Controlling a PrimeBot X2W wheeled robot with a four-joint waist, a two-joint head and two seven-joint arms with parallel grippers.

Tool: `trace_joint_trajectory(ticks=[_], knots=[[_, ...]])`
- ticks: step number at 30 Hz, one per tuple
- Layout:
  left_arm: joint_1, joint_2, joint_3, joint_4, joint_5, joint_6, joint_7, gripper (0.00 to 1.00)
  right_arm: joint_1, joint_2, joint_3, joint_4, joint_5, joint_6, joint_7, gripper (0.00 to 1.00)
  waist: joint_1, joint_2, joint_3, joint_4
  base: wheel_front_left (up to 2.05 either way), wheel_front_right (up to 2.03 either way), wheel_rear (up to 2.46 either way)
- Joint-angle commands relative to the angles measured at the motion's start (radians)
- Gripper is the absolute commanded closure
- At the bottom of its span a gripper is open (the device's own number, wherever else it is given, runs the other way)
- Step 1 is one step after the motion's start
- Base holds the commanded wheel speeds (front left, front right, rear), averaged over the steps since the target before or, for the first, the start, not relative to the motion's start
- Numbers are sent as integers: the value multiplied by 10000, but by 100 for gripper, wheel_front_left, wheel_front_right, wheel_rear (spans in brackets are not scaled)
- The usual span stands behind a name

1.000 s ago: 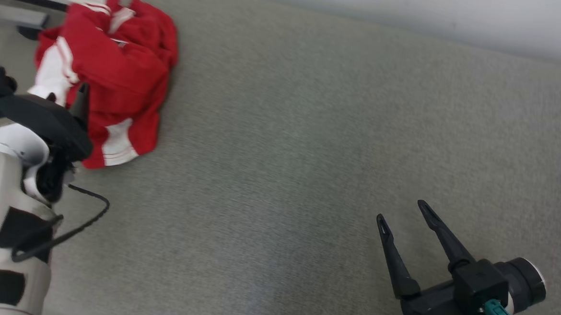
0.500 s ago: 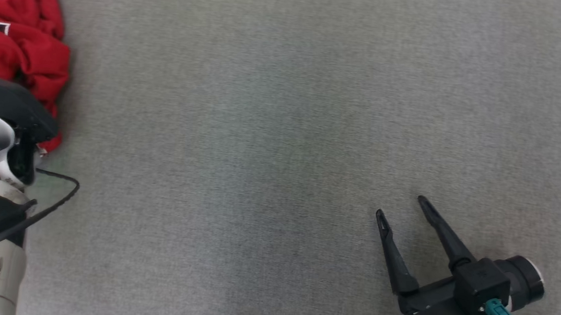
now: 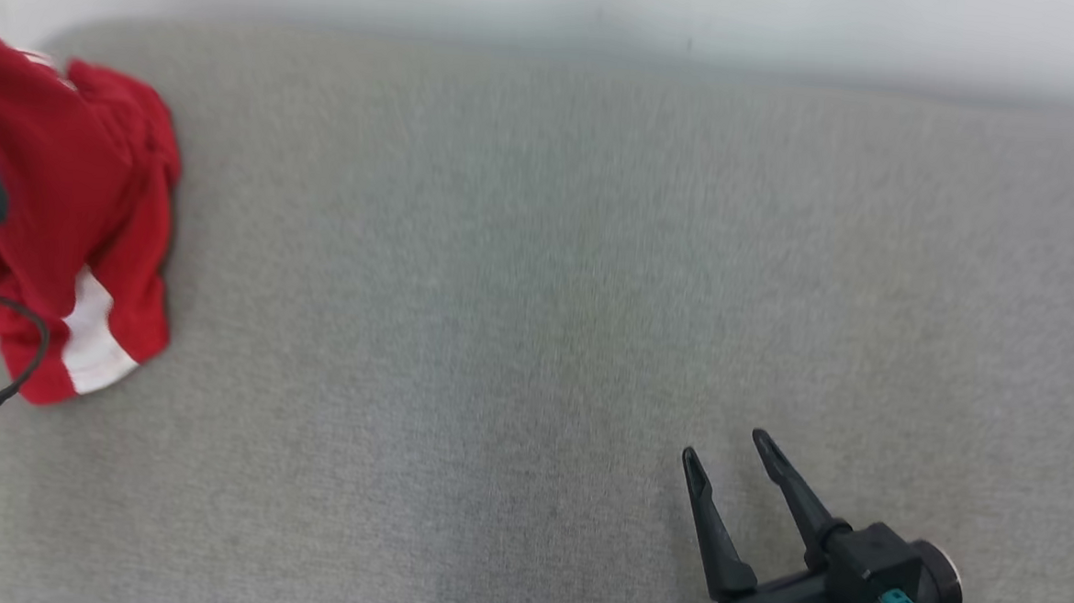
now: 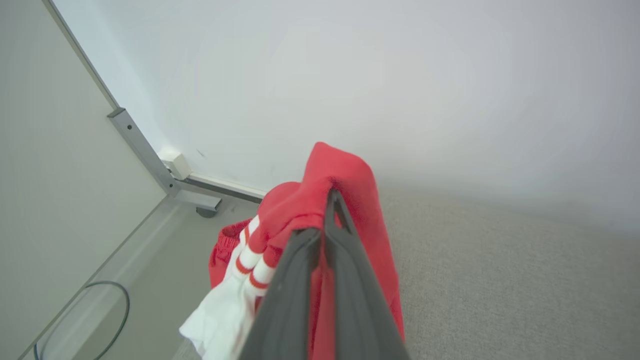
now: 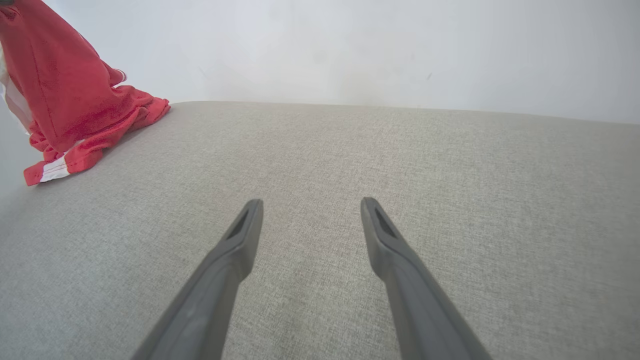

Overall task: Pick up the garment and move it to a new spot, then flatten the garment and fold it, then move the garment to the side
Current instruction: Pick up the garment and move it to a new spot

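Observation:
The garment (image 3: 64, 212) is red with white stripes and hangs bunched at the far left of the grey table, its lower hem touching the cloth. In the left wrist view my left gripper (image 4: 331, 197) is shut on a raised fold of the garment (image 4: 345, 170), red and white fabric draping down on both sides of the fingers. From the right wrist view the garment (image 5: 65, 105) stands lifted in a peak at the upper left. My right gripper (image 3: 724, 449) stands open low over the table at the lower right, nothing between its fingers (image 5: 245, 235).
The grey fabric table (image 3: 537, 292) runs back to a white wall. A metal frame post (image 4: 145, 150) and a floor cable (image 4: 107, 310) lie beyond the table's left end. A black cable (image 3: 9, 375) of my left arm crosses the garment's lower edge.
My left gripper closed on the garment and raised part of it off the table. The head camera shifted, so the picture moved. The right gripper stays open but has moved a little.

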Motion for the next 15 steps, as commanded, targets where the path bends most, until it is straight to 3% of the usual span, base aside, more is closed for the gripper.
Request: trace_joint_trajectory(ticks=[1,7,15], knots=[[-193,92,-135,-290,114,-99,82,100,227,65,-39,205,136,-18,-146,0,1,-1,-2004,82,0,0,0],[-418,-369,-570,-1785,-386,-569,606,100,397,104,-343,578,381,-19,-465,0,1,-1,-2978,-527,0,0,0],[-20,-1388,-1214,-4055,-932,-690,604,100,620,101,-986,477,150,-19,-361,0,1,-1,-3389,-1855,0,0,0]])
